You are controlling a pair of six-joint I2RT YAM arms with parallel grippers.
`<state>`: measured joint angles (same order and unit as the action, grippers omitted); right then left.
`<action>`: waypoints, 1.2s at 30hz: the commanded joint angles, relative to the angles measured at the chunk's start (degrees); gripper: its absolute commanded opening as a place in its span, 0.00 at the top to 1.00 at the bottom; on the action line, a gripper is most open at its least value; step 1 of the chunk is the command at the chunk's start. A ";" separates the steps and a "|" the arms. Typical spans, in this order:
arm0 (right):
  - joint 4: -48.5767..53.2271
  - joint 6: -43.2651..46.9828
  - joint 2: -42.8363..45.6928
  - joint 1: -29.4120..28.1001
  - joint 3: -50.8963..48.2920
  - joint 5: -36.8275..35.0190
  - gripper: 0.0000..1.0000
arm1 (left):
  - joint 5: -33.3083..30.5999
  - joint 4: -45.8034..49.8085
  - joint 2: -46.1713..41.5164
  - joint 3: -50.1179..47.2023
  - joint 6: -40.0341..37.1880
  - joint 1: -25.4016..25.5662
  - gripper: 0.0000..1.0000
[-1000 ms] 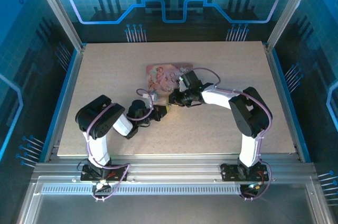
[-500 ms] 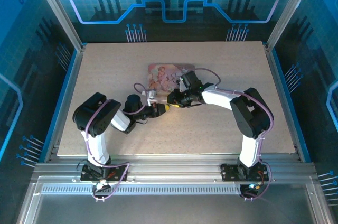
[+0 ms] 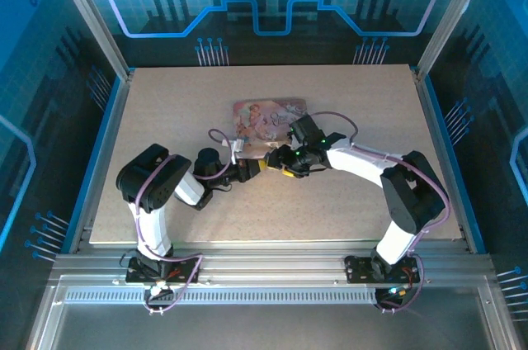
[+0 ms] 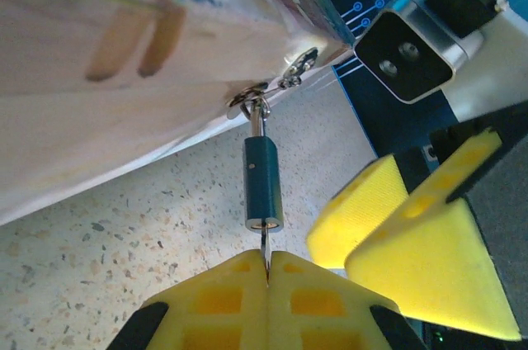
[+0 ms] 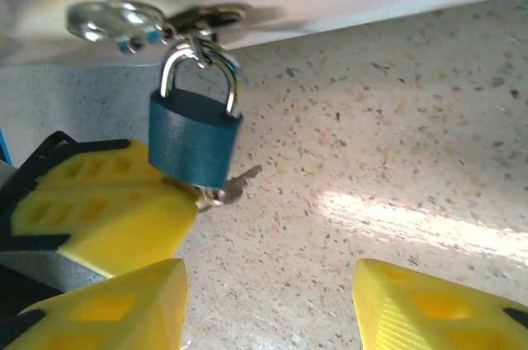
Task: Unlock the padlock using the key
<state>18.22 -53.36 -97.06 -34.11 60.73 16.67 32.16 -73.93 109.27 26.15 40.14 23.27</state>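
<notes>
1. left gripper (image 4: 266, 271): mine. yellow pads pressed flat together and clamped on the key (image 4: 265, 247). in the top view it lies low over the bench (image 3: 355, 201), pointing right, just in front of the pink illustrated box (image 3: 268, 115).

2. key: thin, silvery. a short sliver of blade shows between my closed left pads and the underside of the padlock (image 4: 264, 178), entering the lock's base. in the right wrist view a small silvery piece juts out beside that base.

3. padlock: tiny, blue body, thin metal shackle (image 5: 198, 65). the shackle is hooked through a metal ring (image 4: 246, 102) at the edge of the pink box. the body stretches from that ring straight towards my left gripper, in line with the key. i cannot tell whether the body touches the bench.

4. right gripper (image 5: 272, 309): mine. yellow fingers spread well apart, with bare speckled bench between them and nothing held. it faces the padlock from the other side, near it but not touching. in the left wrist view its fingers (image 4: 412, 234) stand just right of the lock.

5. pink illustrated box: lying flat on the bench near its middle, with the padlock fastened at its near edge.

6. bench: pale speckled top carrying the box. both my grippers meet over it, tip to tip, in front of the box.
</notes>
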 commanded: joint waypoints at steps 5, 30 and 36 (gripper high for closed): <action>0.46 -3.29 1.32 -2.26 -0.54 -1.51 0.45 | -3.05 -4.94 1.64 -0.56 -4.07 0.90 1.00; -11.38 -12.27 -4.86 -4.91 -1.80 -10.37 0.51 | -7.15 -6.23 1.12 -3.46 -4.62 4.67 1.00; -11.25 -12.77 -6.39 -4.75 -0.42 -10.60 0.51 | -7.17 -6.23 0.88 -3.82 -4.60 4.66 1.00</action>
<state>5.85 -64.58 -101.34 -38.24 59.11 6.44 24.80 -76.40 110.65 23.38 37.12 27.51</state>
